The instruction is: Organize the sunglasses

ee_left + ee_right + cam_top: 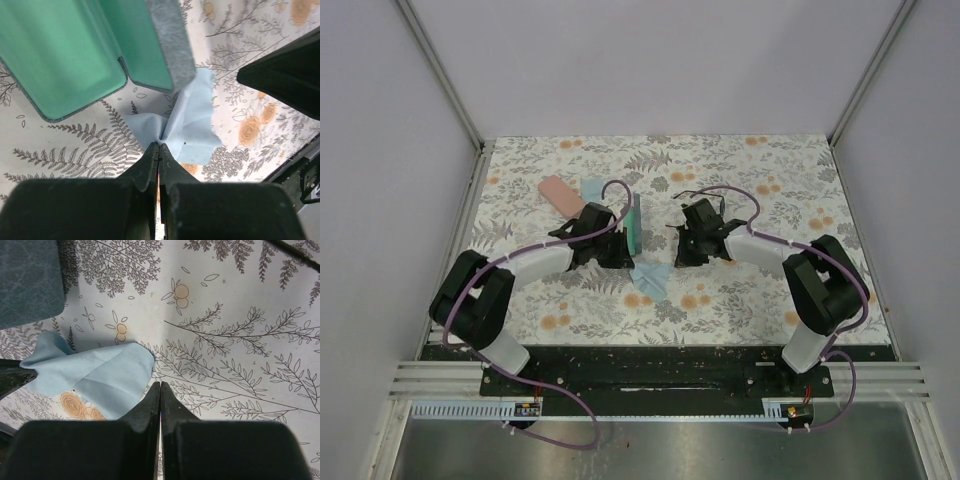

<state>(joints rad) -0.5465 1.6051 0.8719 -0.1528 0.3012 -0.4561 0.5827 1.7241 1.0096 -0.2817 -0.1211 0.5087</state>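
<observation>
1. A floral-print bench (pixel 750 290) inside pale walls carries the scene. Both arms reach in toward a light blue cloth (pixel 192 125) lying between them.

2. The left tool (pixel 159 145) is closed tight, its tips pinching a gathered fold of the cloth. Just ahead of it and to its left stands an open case (pixel 60 55) with green lining.

3. The right tool (pixel 160 383) is also fully closed, and the same cloth spreads to the left of its tips. Whether it has nipped the cloth's corner or merely sits beside it cannot be told.

4. The step in hand appears to be dealing with the cloth, not yet the sunglasses. The next move likely calls for folding the cloth where it lies without dragging the open case along.

5. Neither pair of sunglasses can be picked out with certainty. A thin dark shape (pixel 682 183) just beyond the right tool, seen from overhead, may be the black-framed pair. The whitish pair is not visible and may be hidden behind the arms or the case.

6. Beyond the left tool lie a pink case (pixel 560 195) and a second cloth (pixel 590 188), both small and partly blocked by the arm.
</observation>
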